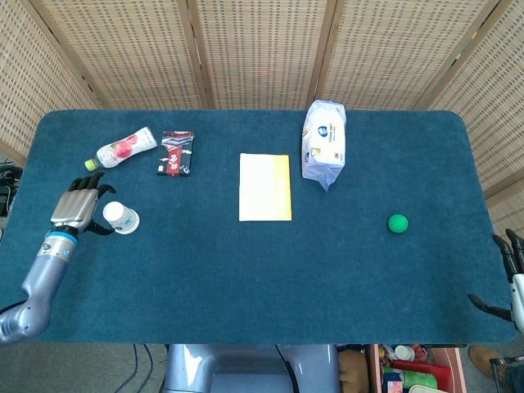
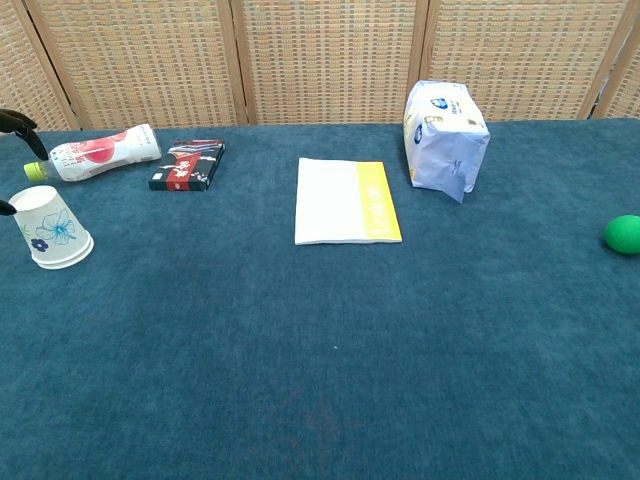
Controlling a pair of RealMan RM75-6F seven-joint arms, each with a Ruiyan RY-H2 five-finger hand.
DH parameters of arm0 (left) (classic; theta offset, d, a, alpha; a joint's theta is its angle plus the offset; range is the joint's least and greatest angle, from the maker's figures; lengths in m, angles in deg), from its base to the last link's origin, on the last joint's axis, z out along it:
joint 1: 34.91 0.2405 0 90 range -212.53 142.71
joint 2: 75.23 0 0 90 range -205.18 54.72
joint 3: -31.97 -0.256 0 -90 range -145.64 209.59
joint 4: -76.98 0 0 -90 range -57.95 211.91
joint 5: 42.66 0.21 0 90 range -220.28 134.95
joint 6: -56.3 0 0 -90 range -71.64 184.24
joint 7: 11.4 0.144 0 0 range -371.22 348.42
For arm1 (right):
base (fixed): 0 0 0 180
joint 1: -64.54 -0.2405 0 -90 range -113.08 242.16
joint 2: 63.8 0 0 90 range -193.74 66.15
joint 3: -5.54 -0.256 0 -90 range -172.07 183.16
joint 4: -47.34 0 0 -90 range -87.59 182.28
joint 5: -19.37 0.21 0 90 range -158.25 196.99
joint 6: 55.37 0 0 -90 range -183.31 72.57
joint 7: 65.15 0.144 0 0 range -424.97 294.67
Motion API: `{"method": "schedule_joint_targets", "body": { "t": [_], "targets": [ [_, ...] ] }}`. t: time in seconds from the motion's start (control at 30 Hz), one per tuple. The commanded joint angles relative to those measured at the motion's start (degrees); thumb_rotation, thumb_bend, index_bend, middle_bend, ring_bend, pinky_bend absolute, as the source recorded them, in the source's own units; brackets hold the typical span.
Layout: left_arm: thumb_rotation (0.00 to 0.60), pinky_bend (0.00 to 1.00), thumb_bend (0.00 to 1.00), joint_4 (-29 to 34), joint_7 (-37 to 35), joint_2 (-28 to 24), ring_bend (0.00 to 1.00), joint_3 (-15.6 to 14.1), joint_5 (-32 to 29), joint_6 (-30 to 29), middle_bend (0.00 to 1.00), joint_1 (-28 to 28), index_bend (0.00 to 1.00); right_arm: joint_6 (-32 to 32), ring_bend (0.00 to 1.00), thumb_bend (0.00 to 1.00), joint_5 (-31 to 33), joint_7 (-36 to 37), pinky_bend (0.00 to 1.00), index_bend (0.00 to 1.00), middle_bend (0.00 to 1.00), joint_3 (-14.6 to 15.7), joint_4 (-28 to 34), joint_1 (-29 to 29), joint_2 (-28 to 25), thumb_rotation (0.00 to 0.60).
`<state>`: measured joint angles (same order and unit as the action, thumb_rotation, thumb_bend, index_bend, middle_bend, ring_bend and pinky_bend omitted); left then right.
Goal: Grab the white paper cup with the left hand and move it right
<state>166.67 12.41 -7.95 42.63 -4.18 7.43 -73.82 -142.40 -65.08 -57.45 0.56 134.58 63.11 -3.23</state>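
The white paper cup (image 1: 121,217) with a blue flower print stands upside down at the left of the blue table; the chest view shows the cup (image 2: 50,228) near the frame's left edge. My left hand (image 1: 79,206) is open just left of the cup, fingers spread, thumb reaching toward its near side without a grip. In the chest view only dark fingertips (image 2: 20,122) poke in above the cup. My right hand (image 1: 509,274) hangs open off the table's right front corner.
A drink bottle (image 1: 123,148) lies just behind the cup, a red and black packet (image 1: 177,153) beside it. A white and yellow booklet (image 1: 264,187) lies mid-table, a tissue pack (image 1: 324,142) behind it, a green ball (image 1: 398,223) at the right.
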Motion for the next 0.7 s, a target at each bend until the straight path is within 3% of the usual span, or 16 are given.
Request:
{"method": "schedule_joint_targets", "body": {
  "t": [0.03, 0.2, 0.7],
  "targets": [
    [0.6, 0.0, 0.18, -0.73, 0.44, 0.43, 0.0, -0.42, -0.82, -0.14, 0.0, -0.47, 0.29, 0.09, 0.0, 0.0, 0.02, -0.04, 0.0, 0.0, 0.0, 0.02, -0.08, -0.03, 0.06, 0.6],
    [0.6, 0.0, 0.23, -2.05, 0.54, 0.88, 0.0, -0.98, -2.1, -0.11, 0.0, -0.92, 0.29, 0.37, 0.0, 0.0, -0.07, -0.11, 0.0, 0.0, 0.0, 0.13, -0.1, -0.14, 0.12, 0.6],
    [0.6, 0.0, 0.23, -7.14, -1.08, 3.66, 0.0, -2.29, -4.11, 1.47, 0.0, -1.82, 0.29, 1.27, 0.0, 0.0, -0.02, -0.02, 0.0, 0.0, 0.0, 0.39, -0.18, -0.43, 0.19, 0.6]
  ]
}}
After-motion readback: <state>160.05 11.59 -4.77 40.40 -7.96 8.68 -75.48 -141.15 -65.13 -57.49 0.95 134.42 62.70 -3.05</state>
